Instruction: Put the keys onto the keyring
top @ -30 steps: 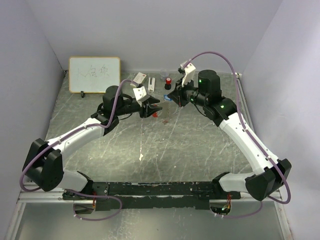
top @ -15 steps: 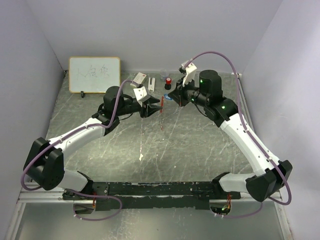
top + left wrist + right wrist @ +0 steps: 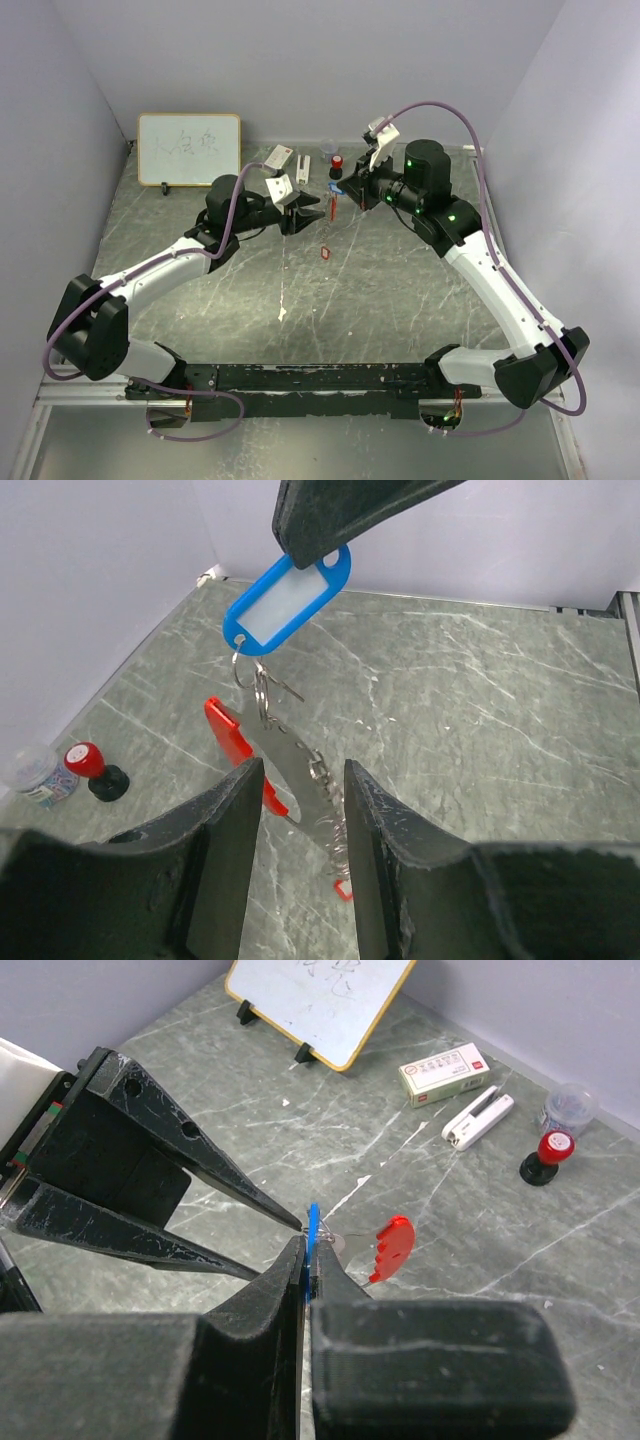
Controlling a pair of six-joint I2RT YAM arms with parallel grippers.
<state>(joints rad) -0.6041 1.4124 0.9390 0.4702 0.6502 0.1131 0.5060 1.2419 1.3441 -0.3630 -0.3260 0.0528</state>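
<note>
There were two grippers, one left gripper [image 3: 303, 772] and one right gripper [image 3: 308, 1248]. There were two keys, one blue key [image 3: 288, 598] and one red key [image 3: 390, 1243], and one keyring [image 3: 275, 742]. At the back were one whiteboard [image 3: 189, 149], one small box [image 3: 279, 155], one white stapler [image 3: 303, 167], one clear jar [image 3: 329, 150] and one red-and-black stamp [image 3: 337, 163].

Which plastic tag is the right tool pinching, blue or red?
The blue tag, clamped in the right tool; the red tag dangles below it.

Grey marbled table [image 3: 400, 290]: whiteboard [image 3: 189, 149] at rear; to its right, box [image 3: 445, 1072], stapler [image 3: 478, 1117], jar [image 3: 568, 1107], red stamp [image 3: 545, 1153].
</note>
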